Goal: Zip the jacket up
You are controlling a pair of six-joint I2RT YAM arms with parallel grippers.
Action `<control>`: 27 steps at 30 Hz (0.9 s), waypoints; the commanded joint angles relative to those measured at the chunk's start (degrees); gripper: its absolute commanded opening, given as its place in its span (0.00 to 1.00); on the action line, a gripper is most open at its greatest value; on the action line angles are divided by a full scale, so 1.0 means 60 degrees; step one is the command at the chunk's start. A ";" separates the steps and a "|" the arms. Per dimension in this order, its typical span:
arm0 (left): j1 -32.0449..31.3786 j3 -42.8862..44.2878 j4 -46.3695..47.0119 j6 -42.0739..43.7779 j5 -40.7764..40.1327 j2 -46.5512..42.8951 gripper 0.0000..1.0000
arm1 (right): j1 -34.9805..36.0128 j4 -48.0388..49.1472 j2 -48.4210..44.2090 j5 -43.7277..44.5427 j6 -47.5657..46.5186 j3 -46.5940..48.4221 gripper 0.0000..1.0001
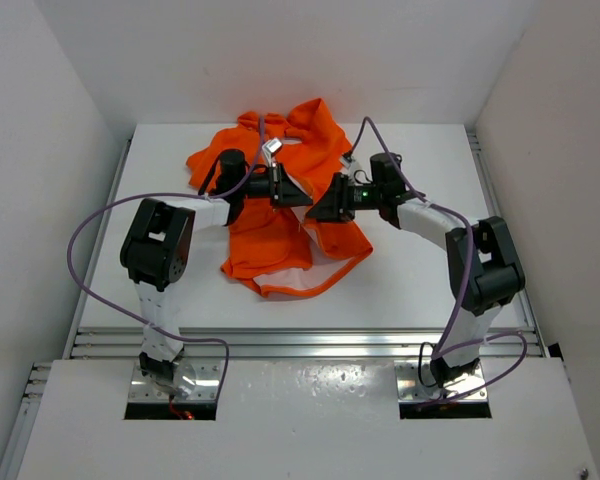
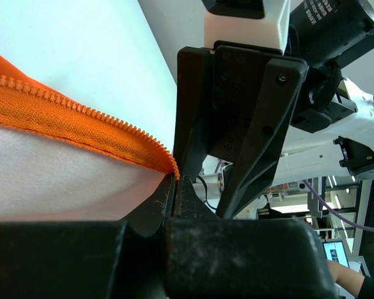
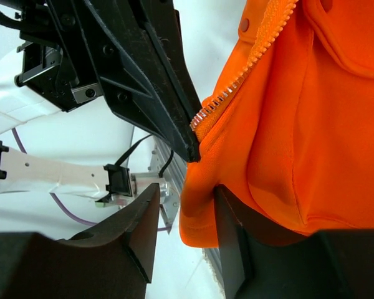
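Pinching zipper end of jacket, L gripper is clamped; R gripper jaws spread round hem.

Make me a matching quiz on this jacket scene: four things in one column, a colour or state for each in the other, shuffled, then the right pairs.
Column one:
1. jacket
2. jacket lining
3. left arm's cable
4. left gripper

Column two:
A. purple
B. shut on the zipper end
C. bright orange
D. pale pinkish white

Pairs: 1-C, 2-D, 3-A, 4-B
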 commanded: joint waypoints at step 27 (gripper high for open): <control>-0.0295 0.0552 0.0321 0.0089 -0.0095 -0.0182 0.00 | 0.0153 -0.0188 0.0463 0.0150 -0.0203 0.0629 0.16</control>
